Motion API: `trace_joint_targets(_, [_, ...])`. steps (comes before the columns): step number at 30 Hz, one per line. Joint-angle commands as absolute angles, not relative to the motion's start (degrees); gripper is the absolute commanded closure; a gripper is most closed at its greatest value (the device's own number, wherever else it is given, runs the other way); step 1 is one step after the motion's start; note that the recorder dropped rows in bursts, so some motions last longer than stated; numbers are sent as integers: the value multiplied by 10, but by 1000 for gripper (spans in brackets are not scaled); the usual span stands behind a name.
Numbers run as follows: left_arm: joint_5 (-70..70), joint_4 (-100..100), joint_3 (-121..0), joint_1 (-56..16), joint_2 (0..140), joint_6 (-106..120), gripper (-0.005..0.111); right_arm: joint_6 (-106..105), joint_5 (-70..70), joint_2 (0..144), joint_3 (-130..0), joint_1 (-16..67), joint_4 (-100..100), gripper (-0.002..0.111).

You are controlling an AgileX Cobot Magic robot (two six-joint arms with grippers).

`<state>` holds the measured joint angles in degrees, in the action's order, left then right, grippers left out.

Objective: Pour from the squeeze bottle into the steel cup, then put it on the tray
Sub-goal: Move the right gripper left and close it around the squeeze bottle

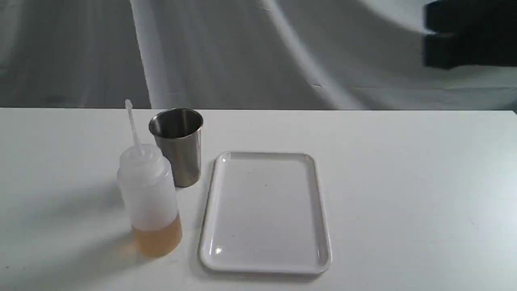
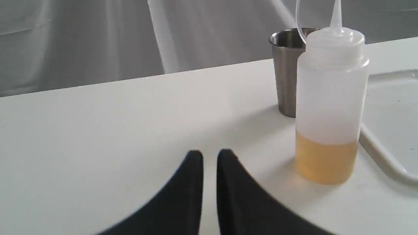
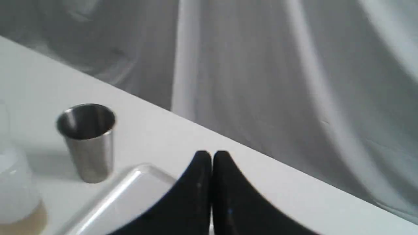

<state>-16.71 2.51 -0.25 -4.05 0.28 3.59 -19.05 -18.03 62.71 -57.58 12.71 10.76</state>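
Left gripper [image 2: 209, 156] & right gripper [image 3: 211, 156]: both pressed near-together, holding nothing. Squeeze bottle [image 1: 149, 198] upright, lower left of exterior view; steel cup [image 1: 177, 149] just behind it, prob. for a short pour; tray [image 1: 264, 210] close alongside on worktop [image 1: 404, 202] for easy set-down.

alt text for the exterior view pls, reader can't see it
A translucent whitish plastic squeeze bottle, amber liquid in its lower part, stands on a white table; a brushed steel cup stands just behind it, and a flat white rectangular tray lies to their right.
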Motion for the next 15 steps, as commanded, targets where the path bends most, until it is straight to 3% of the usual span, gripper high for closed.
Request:
trace_joint_targets(1, [-163,25,0,-42,0,35,98,-189,-110,690,-581,205,106,108])
trace_joint_targets(7, [-163,25,0,-42,0,35,98,-184,-46,788,-581,299,107,108])
trace_joint_targets(15, [-163,25,0,-42,0,35,98,-162,44,885,-549,357,116,108])
